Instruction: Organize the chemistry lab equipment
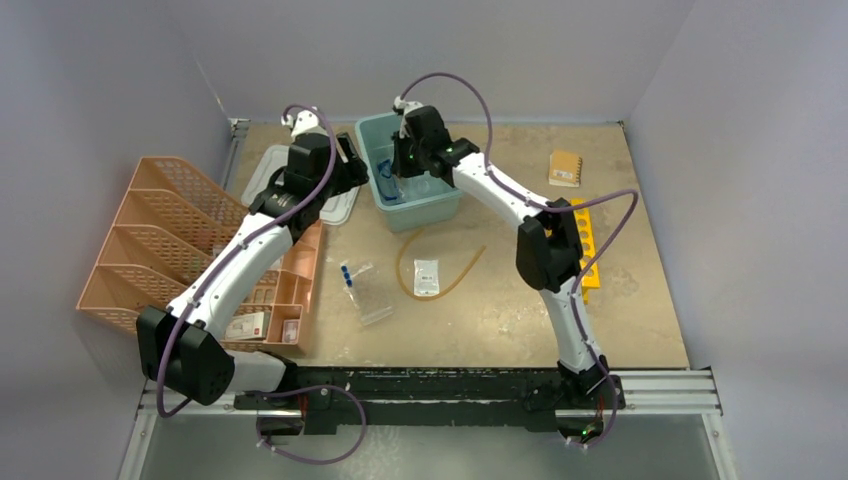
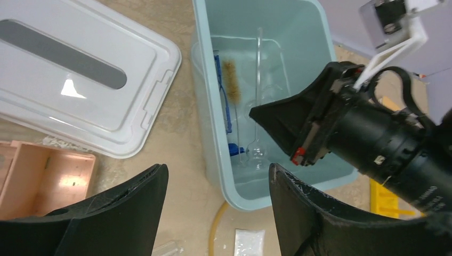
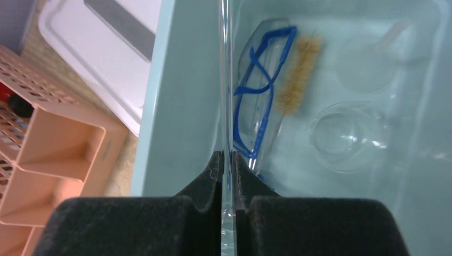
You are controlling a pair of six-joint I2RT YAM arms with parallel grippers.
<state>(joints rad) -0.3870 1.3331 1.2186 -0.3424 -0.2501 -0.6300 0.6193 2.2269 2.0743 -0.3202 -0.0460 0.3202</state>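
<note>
Here, right gripper (image 3: 226, 160) pinches rod (image 3: 224, 64) beside bin wall (image 3: 181, 96).

A mottled tan table (image 1: 500, 310) sits in a plain enclosure. A pale grey-lavender back wall (image 1: 430, 50) rises behind its far edge, a left wall (image 1: 70, 150) and a right wall (image 1: 760, 150) flank it, and a metal rail (image 1: 660, 385) runs along its near edge. The light is soft and even.

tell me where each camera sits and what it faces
Top external: above and behind both arms, looking down; they show whole.
Left wrist: left of the teal bin, facing down at it and white lid; open left tool below.
Right wrist: over the bin, looking in; right tool shut on a glass rod.
Shared: both wrist views show the safety glasses.
</note>
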